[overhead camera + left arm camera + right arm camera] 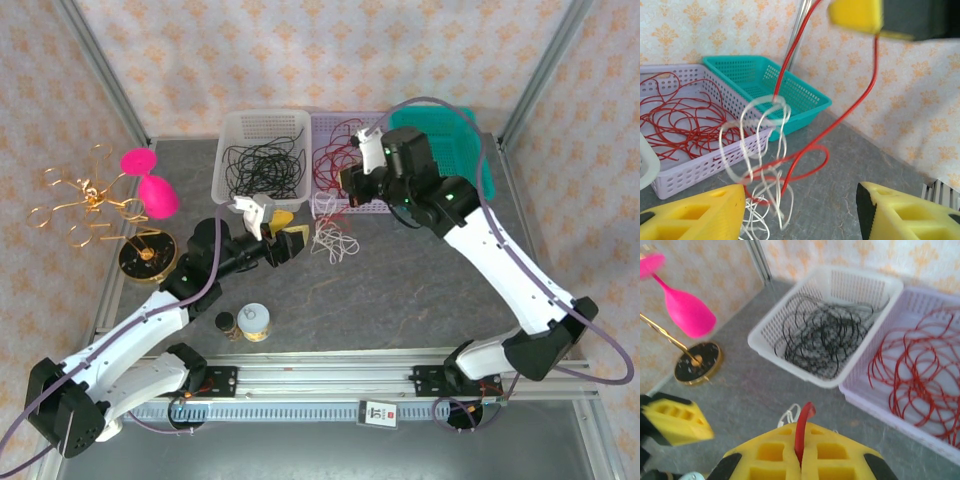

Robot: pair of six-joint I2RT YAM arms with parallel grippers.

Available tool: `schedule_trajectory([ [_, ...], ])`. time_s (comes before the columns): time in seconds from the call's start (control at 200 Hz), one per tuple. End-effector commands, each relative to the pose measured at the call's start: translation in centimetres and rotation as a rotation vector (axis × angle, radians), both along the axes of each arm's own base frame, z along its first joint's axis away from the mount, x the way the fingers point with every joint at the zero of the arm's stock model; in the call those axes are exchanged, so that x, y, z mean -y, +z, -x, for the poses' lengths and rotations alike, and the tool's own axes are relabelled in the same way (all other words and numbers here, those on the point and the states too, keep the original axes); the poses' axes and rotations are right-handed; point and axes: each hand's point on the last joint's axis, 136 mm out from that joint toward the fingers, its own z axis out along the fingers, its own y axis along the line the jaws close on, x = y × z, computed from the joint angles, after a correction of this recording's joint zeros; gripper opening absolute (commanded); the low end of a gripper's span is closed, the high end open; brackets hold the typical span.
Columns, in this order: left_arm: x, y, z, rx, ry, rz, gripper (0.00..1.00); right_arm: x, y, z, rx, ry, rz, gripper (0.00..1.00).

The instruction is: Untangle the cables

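On the worktop (pixel 400 290), the left gripper (pixel 287 233) stands open and empty beside the off-white cables (pixel 335 240), while the right gripper (pixel 801 440), shut on 1 red cable (pixel 803 416), holds it raised, evidently to draw it clear toward the far lilac basket (pixel 875 402).

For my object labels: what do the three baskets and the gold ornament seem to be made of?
The white basket, lilac basket and teal basket look like moulded plastic, fairly matt, with regular grid holes in their walls. The gold ornament looks like polished metal wire, since it glints; gold paint cannot be excluded.
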Motion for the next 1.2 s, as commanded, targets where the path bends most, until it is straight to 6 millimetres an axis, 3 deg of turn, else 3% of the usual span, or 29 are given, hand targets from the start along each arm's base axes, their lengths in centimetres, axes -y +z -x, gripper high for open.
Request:
schedule_trajectory([
  [0.0,0.0,1.0,0.4,0.046,-0.016,-0.021,0.63,0.0,-3.4,0.5,-0.094,0.005,0.05,0.0],
  [0.105,0.2,1.0,0.6,0.049,-0.038,-0.033,0.64,-0.2,-3.7,0.9,-0.081,0.028,0.027,0.0],
  [0.335,1.4,1.8,0.6,0.082,-0.108,-0.069,0.68,-0.8,-1.7,1.3,-0.004,0.091,-0.003,0.0],
  [0.526,3.5,1.7,0.5,0.099,-0.232,-0.097,0.7,-0.9,0.0,1.6,0.051,0.129,0.0,0.0],
  [0.711,4.9,1.6,-2.0,0.135,-0.237,-0.154,0.72,-1.5,1.0,3.3,0.049,0.237,0.001,0.0],
  [0.916,4.9,1.8,-5.2,0.153,-0.175,-0.222,0.7,-1.4,-0.3,4.2,0.03,0.278,0.028,0.0],
  [1.196,5.1,1.0,-7.2,0.135,-0.199,-0.284,0.67,-1.8,-0.8,5.5,0.042,0.355,0.017,0.0],
])
